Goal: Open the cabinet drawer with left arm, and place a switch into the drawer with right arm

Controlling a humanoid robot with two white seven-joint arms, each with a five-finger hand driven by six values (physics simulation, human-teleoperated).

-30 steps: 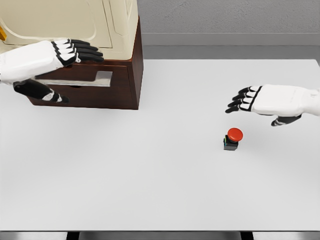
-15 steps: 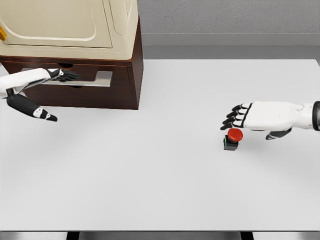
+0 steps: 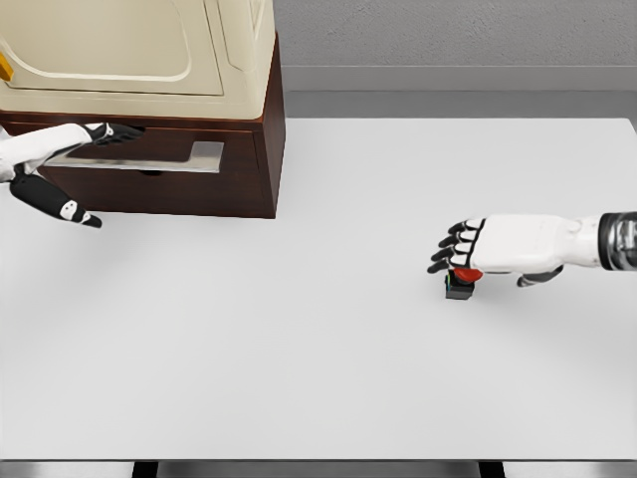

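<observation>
Left hand [image 3: 62,149] at the far left edge, against the front of the cabinet [image 3: 214,119]. Its black fingers [image 3: 117,130] lie flat and extended along the top edge of the drawer [image 3: 149,169], pointing right; thumb hangs apart below, in front of the drawer face. Fingers released, grasping nothing. Cannot tell whether the fingertips hook into the gap above the drawer.

Cabinet: dark brown wooden base with a cream upper body, standing on the back left of the white desk [image 3: 318,378]. Drawer front carries a pale metallic handle plate [image 3: 199,156]; drawer looks closed, flush with the base.

Switch [image 3: 460,284] sits on the desk right of centre, well apart from the cabinet: small black base, red button cap on top, only partly showing.

Right hand [image 3: 498,247] reaches in from the right edge, palm down, directly over the switch and covering most of the red cap. Fingers point left, slightly curled, not closed round the switch. Contact with the cap: cannot tell.
</observation>
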